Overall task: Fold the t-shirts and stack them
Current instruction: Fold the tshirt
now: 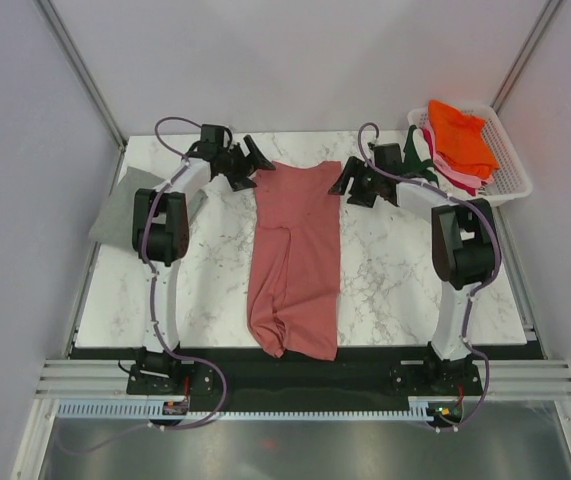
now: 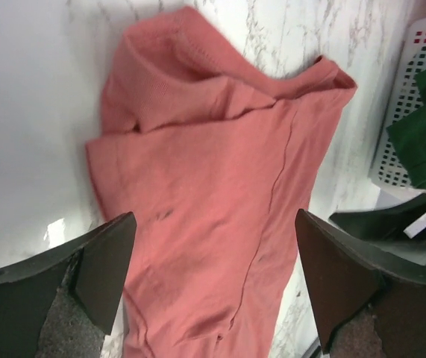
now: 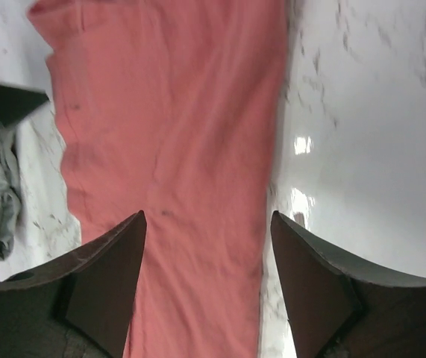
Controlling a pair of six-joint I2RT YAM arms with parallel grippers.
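A dusty salmon-pink t-shirt lies folded into a long strip down the middle of the marble table, its collar end at the far side. My left gripper hovers open at the strip's far left corner. In the left wrist view the pink t-shirt fills the gap of the left gripper, with nothing pinched. My right gripper is open at the far right corner. The right wrist view shows the pink t-shirt beneath the right gripper, untouched. A folded grey t-shirt rests at the table's left edge.
A white slatted basket at the back right holds an orange t-shirt, a pink one and a dark green one hanging over its rim. Grey walls close in the table on three sides.
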